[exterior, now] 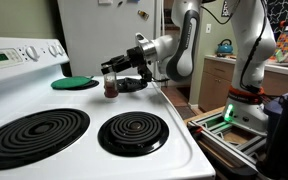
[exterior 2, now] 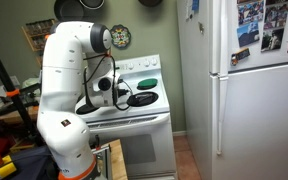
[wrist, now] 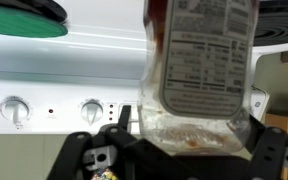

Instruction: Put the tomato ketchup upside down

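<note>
The white enamel tabletop (exterior: pixel 184 140) of the electric stove spreads before me, with black coil burners (exterior: pixel 134 132) on its near side. A flat green disc (exterior: pixel 74 83) lies at the far left. Just right of it, my hand (exterior: pixel 112 74) is open around the small clear plastic tomato ketchup bottle (exterior: pixel 110 86), dark red sauce inside, roughly upright. Whether its base touches the tabletop I cannot tell.

White stovetop (exterior: pixel 84 102) — two coil burners (exterior: pixel 34 135), a green disc (exterior: pixel 74 83).
</note>
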Action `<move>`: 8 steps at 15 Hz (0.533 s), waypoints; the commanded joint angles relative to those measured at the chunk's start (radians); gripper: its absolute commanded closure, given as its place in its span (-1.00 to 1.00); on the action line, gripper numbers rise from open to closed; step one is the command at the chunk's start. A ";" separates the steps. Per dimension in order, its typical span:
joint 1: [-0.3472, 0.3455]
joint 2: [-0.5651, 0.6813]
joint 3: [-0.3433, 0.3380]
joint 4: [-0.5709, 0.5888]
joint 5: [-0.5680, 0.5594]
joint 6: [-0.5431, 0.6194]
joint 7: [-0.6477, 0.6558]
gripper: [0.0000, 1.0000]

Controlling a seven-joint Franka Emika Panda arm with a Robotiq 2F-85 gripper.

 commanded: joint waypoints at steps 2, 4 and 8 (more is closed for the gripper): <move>-0.008 -0.084 0.002 -0.036 -0.051 -0.015 0.101 -1.00; -0.024 -0.153 0.016 -0.065 -0.073 -0.050 0.166 -1.00; -0.077 -0.302 0.052 -0.118 -0.175 -0.141 0.404 -1.00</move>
